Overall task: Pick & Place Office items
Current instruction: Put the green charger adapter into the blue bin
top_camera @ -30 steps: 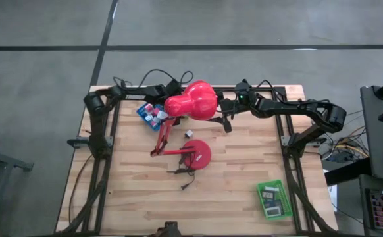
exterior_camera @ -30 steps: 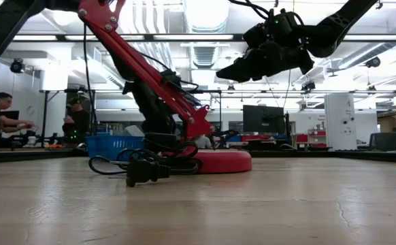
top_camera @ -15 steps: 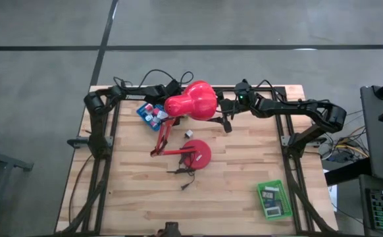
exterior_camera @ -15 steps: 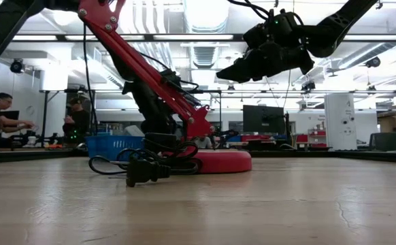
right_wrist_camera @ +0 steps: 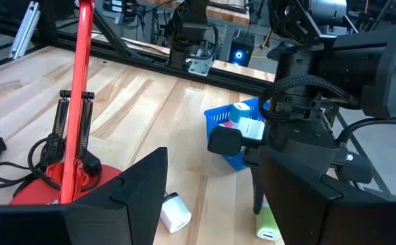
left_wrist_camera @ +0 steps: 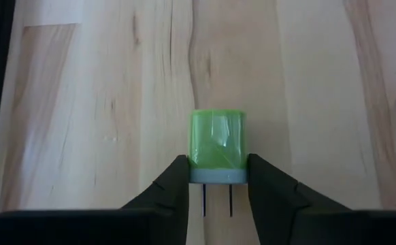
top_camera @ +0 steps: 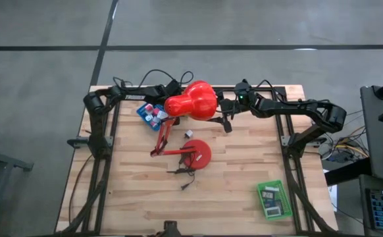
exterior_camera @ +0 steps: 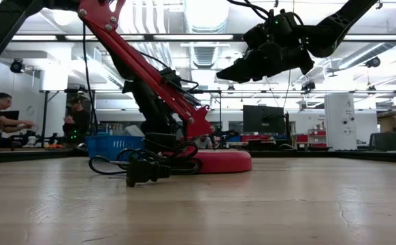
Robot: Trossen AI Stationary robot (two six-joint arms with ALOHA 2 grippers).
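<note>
While the left gripper (left_wrist_camera: 217, 178) hangs above the pale wooden table (left_wrist_camera: 103, 102), its two dark fingers (left_wrist_camera: 174, 187) are closed on a small green plug-in block with a grey base and two metal prongs (left_wrist_camera: 216, 147), which sits squarely between them at lower centre of the left wrist frame; the same green block (right_wrist_camera: 267, 224) shows at the bottom of the right wrist frame, just beside a white block (right_wrist_camera: 175, 212) lying on the table; the right gripper (right_wrist_camera: 208, 184) hovers near the big red desk lamp (top_camera: 190, 102), fingers spread apart and holding nothing; a blue tray (top_camera: 151, 113) of small pieces lies upper left of the lamp; a green tray (top_camera: 274, 199) lies at lower right.
</note>
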